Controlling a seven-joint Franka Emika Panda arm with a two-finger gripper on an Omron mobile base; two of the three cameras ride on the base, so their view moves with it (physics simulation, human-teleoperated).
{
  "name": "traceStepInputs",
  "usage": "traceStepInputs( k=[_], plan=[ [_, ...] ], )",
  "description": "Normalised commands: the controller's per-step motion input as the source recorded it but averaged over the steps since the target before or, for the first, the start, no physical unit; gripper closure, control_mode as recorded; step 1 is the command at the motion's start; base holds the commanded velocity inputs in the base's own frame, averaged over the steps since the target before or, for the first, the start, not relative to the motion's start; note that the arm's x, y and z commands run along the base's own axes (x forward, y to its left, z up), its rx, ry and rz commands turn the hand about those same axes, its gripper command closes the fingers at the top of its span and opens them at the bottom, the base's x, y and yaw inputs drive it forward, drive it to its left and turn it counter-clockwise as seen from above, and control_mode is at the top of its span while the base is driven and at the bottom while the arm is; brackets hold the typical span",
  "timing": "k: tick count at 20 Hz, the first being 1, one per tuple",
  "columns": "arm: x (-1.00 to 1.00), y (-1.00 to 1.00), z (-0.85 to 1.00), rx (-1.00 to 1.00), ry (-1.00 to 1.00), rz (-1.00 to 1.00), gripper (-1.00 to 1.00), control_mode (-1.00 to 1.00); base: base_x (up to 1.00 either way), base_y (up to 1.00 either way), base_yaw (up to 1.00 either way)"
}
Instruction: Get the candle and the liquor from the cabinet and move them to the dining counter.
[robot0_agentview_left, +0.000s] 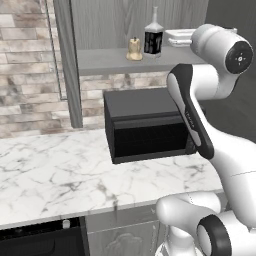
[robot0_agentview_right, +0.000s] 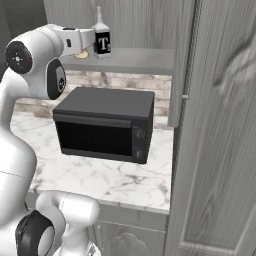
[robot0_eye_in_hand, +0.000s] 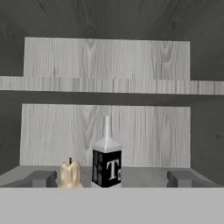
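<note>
The cabinet (robot0_agentview_left: 125, 20) fills the top of the left base view, doors swung wide, one door (robot0_agentview_right: 220, 125) towering down the right side of the right base view. Below it, centre frame, the black microwave (robot0_agentview_left: 145, 125) sits on the marble worktop (robot0_agentview_left: 50, 175) against the brick wall. The white arm (robot0_agentview_left: 200, 100) rises from the lower right and bends up toward the cabinet floor.

On that floor, upper middle of the left base view, stands the liquor (robot0_agentview_left: 153, 36), pale body, black label, slim neck. Just to its left is the candle (robot0_agentview_left: 134, 49), squat and tan. In the hand view they sit low and left of centre, bottle (robot0_eye_in_hand: 106, 164) and candle (robot0_eye_in_hand: 70, 173) close together, apart by a sliver.

The gripper (robot0_eye_in_hand: 111, 178) is spread as wide as it goes and grips nothing; its two finger tips (robot0_eye_in_hand: 41, 178) flank the pair at the bottom of the hand view, short of both.

The risk, as I judge it: those two stand so close that a finger going in around one may nudge the other. The bottle is tall and narrow; a clip to its shoulder could topple it off the shelf edge onto the microwave.
</note>
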Motion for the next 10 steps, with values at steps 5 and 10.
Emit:
traceStepInputs(
  k=[5,10],
  plan=[
    [0.02,0.00,0.00,0.00,0.00,0.00,-1.00,-1.00,0.00,0.00,0.00],
    [0.06,0.00,0.00,0.00,0.00,0.00,-1.00,-1.00,0.00,0.00,0.00]
  ],
)
